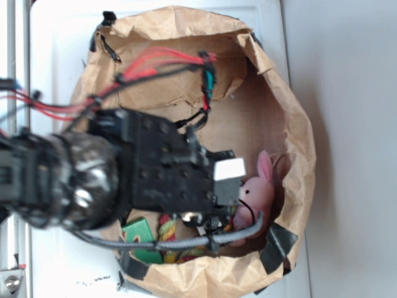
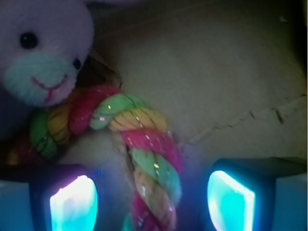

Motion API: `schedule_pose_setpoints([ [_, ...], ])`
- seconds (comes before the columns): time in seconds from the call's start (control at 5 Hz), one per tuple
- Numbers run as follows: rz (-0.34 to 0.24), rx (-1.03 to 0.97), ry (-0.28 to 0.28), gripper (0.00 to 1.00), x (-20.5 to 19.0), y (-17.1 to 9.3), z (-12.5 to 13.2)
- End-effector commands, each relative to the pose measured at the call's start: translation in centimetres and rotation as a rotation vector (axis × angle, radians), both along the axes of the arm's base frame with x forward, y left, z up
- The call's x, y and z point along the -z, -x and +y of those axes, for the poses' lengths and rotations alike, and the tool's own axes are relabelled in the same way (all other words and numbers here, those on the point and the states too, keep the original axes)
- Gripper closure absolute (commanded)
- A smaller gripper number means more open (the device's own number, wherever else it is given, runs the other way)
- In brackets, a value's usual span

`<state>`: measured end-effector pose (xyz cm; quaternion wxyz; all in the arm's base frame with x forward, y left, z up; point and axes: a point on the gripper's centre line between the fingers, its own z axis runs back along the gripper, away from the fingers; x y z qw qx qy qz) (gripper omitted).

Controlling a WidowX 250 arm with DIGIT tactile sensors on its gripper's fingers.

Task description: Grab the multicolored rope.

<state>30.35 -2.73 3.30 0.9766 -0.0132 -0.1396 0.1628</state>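
The multicolored rope [image 2: 144, 144], twisted from red, yellow and light-green strands, bends in an arc on the brown bag floor in the wrist view. One leg of it runs down between my two glowing fingertips [image 2: 74, 204]. My gripper [image 2: 151, 202] is open, with a gap between the rope and each fingertip. In the exterior view only a short piece of the rope [image 1: 166, 228] shows under the arm, and the fingertips are hidden by the black gripper. The rope's other end curls under the pink plush bunny [image 2: 41, 53].
Everything lies inside a brown paper bag [image 1: 298, 149] with crumpled, rolled-down walls. The pink bunny [image 1: 257, 189] sits by the right wall. A green block lies near the front wall. Cables [image 1: 205, 239] trail from the arm across the bag.
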Motion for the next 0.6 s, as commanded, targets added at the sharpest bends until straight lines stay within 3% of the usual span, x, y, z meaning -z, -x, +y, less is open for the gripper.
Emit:
schedule_pose_setpoints([
  [0.0, -0.057, 0.001, -0.021, 0.00, 1.39, -1.98, -2.10],
  [0.2, -0.061, 0.013, -0.014, 0.00, 1.37, -1.62, -2.05],
  [0.4, -0.064, 0.010, -0.013, 1.00, 1.62, -1.44, -1.92],
])
